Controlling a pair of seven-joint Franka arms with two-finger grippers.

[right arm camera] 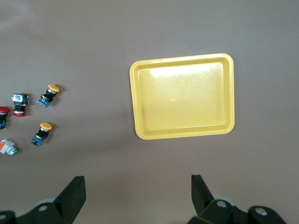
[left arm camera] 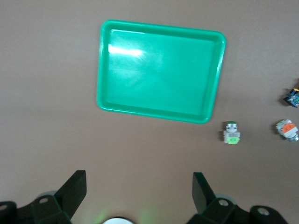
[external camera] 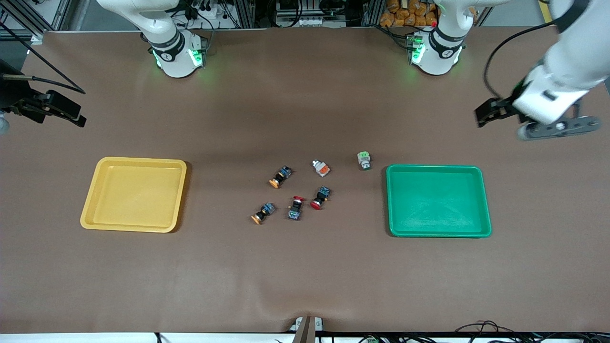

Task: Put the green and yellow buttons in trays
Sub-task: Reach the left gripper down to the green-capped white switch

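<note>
Two red-capped buttons (external camera: 318, 197) (external camera: 296, 207) lie side by side on brown table (external camera: 305, 276)

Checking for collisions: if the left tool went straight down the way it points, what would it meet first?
Probably bare table. The left tool is open and points at brown surface between itself and the green tray; the green-topped button sits off to one side.

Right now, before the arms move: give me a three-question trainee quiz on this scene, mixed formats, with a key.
1. True or false: the green tray already holds a button.
2. Which button lies closest to the green tray? A) green-topped grey button B) orange-topped grey button C) a red-capped button
3. Fill in: both the left gripper and the right gripper have their fingers ____.

Key: 1 false, both it and the yellow tray hold nothing. 2 A. 3 open.
</note>
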